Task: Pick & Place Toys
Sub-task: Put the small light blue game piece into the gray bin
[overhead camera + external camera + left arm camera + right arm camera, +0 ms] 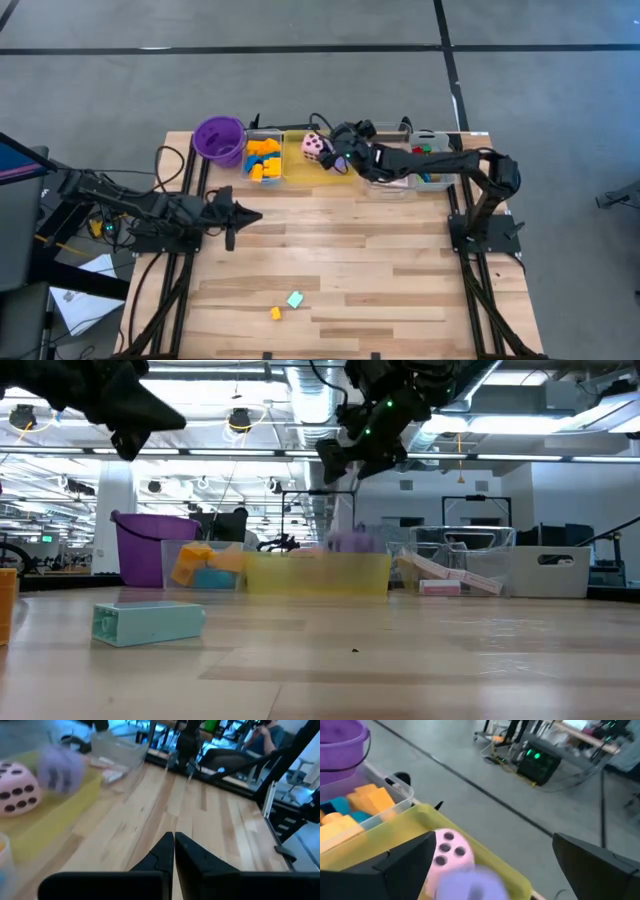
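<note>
The right end effector (pixel 338 158) hangs over the yellow tray (pixel 300 170) at the worktop's (pixel 340 270) far edge, its fingers spread wide with nothing between them; directly below it in the right wrist view a blurred purple die (pixel 470 885) appears to be dropping or just landed, touching or just beside the pink die (pixel 449 851) already in that tray; whether it has settled cannot be told; the step in hand looks like the release, and doing it well means keeping the fingers apart and lifting straight up, so neither finger clips the tray wall or nudges the dice, before swinging away; beside the yellow tray, on the side away from the right arm's base, a clear tray (pixel 250 140) holds yellow and blue blocks (pixel 263 160), with the purple cup (pixel 219 138) beyond it; the left end effector (pixel 245 214) waits above the worktop's left side with its fingers pressed together, empty; well apart from both end effectors, near the worktop's front edge, a light green block (pixel 295 299) and a small yellow block (pixel 276 313) lie on the bare wood, likely the next things to fetch.
</note>
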